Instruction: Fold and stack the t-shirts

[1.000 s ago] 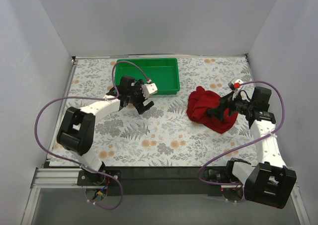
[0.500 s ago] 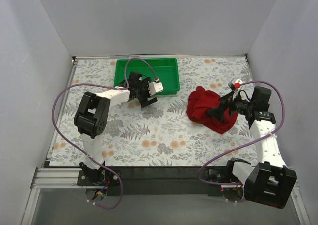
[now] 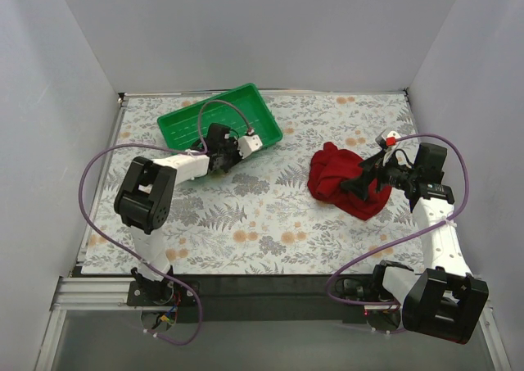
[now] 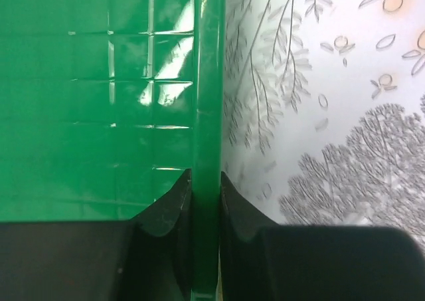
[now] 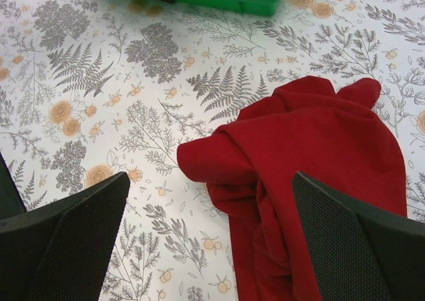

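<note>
We have the left gripper (image 4: pixel 206 201) pinched shut on the rim of the green tray (image 3: pixel 184 124), so we should drag it level and slow toward the upper left, while the right gripper (image 5: pixel 211 176) hangs wide open over the crumpled t-shirt (image 3: pixel 332 170) at centre right.

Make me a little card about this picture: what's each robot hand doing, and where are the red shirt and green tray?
left gripper: shut on the rim of the green tray
right gripper: open, at the t-shirt
t-shirt: dark red, crumpled in a heap, right side of the table
green tray: back left, sitting crooked
folding: not started
</note>
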